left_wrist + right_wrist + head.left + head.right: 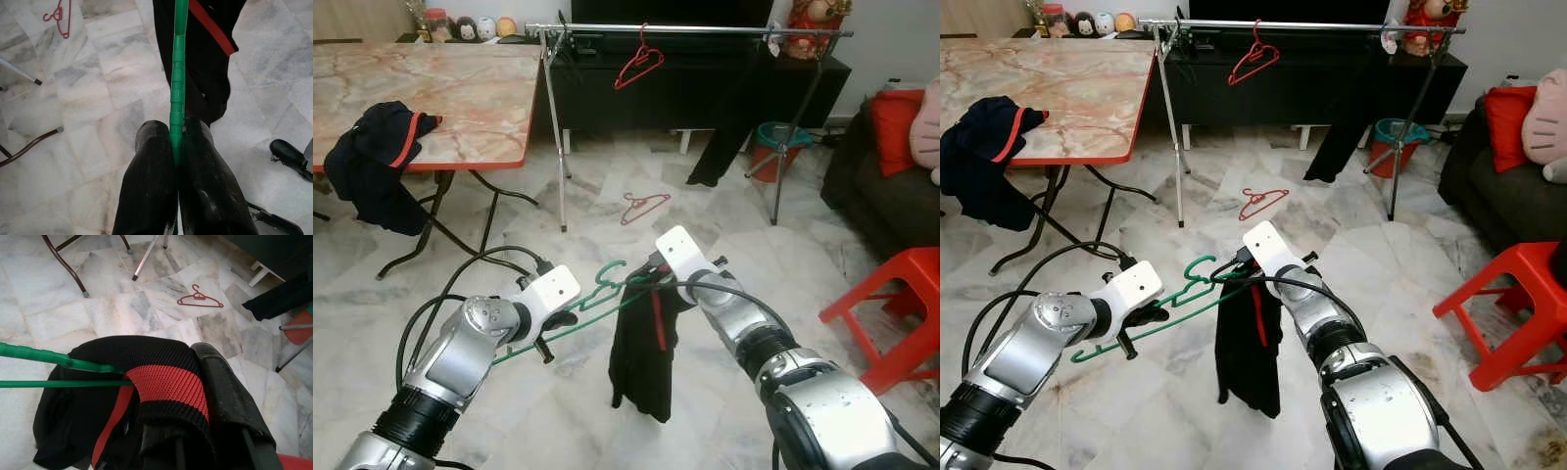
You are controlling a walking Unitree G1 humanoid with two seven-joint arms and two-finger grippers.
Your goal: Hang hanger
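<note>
- Left pincer: fingers clamped together on the green hanger, gripping its thin bar between the two black pads; the hanger runs straight out from the grip toward the garment.
- Green hanger is held low in front of the robot, above the marble floor, tilted, hook end uppermost and near the right arm's wrist.
- Right pincer: closed on the black garment; fabric with a red ribbed band is bunched over and around its fingers.
- Black garment hangs down from the right pincer, one end of the green hanger passing into the cloth beside the red band.
- Clothes rack stands well ahead across the floor, a red hanger hooked on its rail, a dark cloth draped from the rail to the floor.
- A second red hanger lies flat on the floor between the rack's legs and the robot.
- Desk with marbled top at the robot's left; a dark garment with red trim lies over its near corner, partly hanging off.
- Red stool at right, near a dark sofa with a red cushion.
</note>
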